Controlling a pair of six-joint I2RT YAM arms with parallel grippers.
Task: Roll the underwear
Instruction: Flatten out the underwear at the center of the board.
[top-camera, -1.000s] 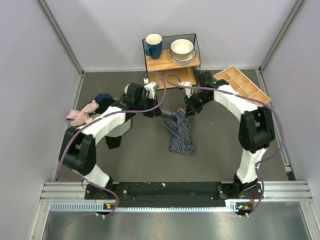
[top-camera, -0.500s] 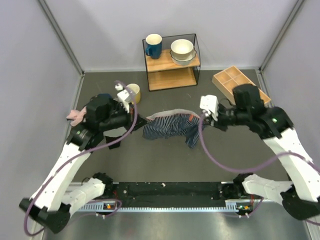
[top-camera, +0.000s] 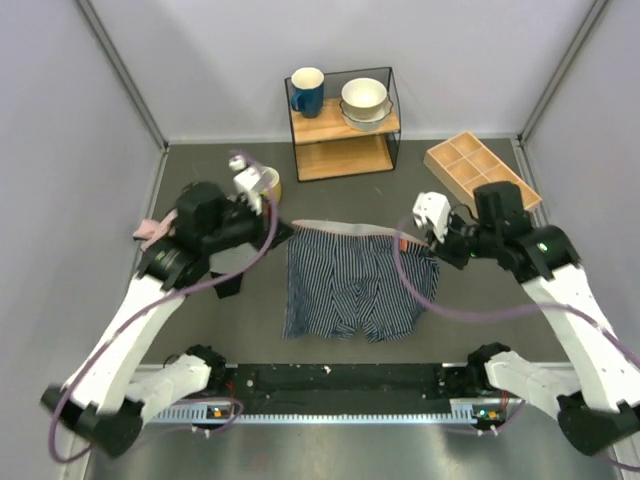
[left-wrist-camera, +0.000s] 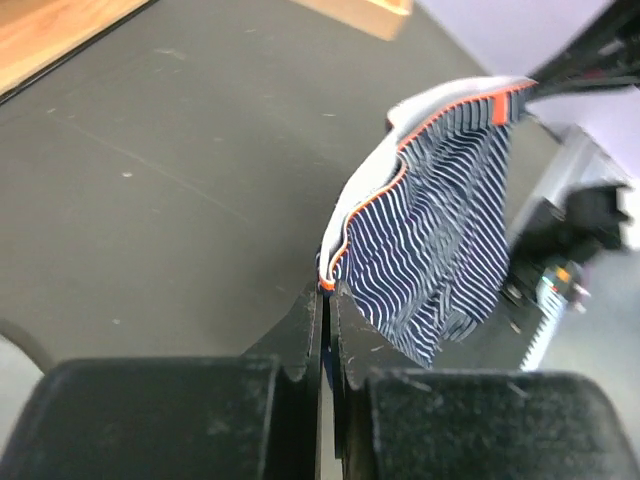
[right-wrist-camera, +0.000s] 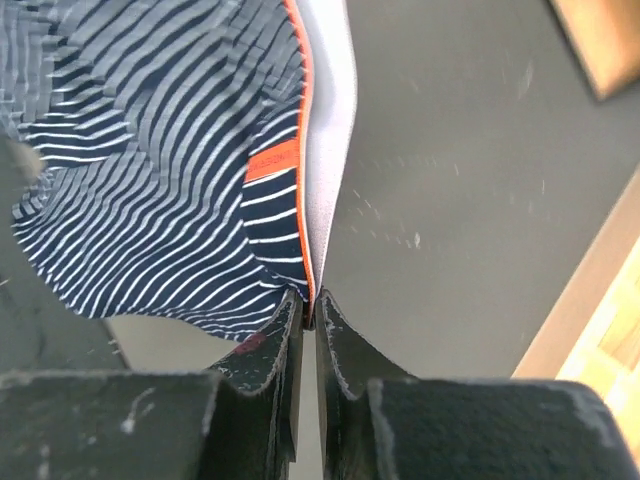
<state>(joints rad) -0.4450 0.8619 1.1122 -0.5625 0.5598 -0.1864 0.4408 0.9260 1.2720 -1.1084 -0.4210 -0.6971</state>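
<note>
The underwear (top-camera: 355, 285), navy with thin white stripes and a pale waistband edged in orange, is stretched wide by its waistband between both grippers, with its legs hanging toward the near edge of the table. My left gripper (top-camera: 285, 232) is shut on the waistband's left corner; in the left wrist view the fingertips (left-wrist-camera: 327, 290) pinch the orange-edged hem and the underwear (left-wrist-camera: 440, 220) trails away. My right gripper (top-camera: 412, 240) is shut on the right corner. In the right wrist view this gripper (right-wrist-camera: 308, 300) clamps the waistband, and the underwear (right-wrist-camera: 170, 190) spreads to the left with a small orange tag.
A shelf (top-camera: 345, 125) at the back holds a blue mug (top-camera: 307, 90) and stacked bowls (top-camera: 364, 100). A wooden compartment tray (top-camera: 480, 165) lies at the back right. A yellow cup (top-camera: 268, 183) stands behind the left gripper. A pink cloth (top-camera: 150, 230) lies at the far left.
The arms have pulled apart and risen. The underwear, bunched a second ago, now hangs spread wide from its waistband between the two grippers.
</note>
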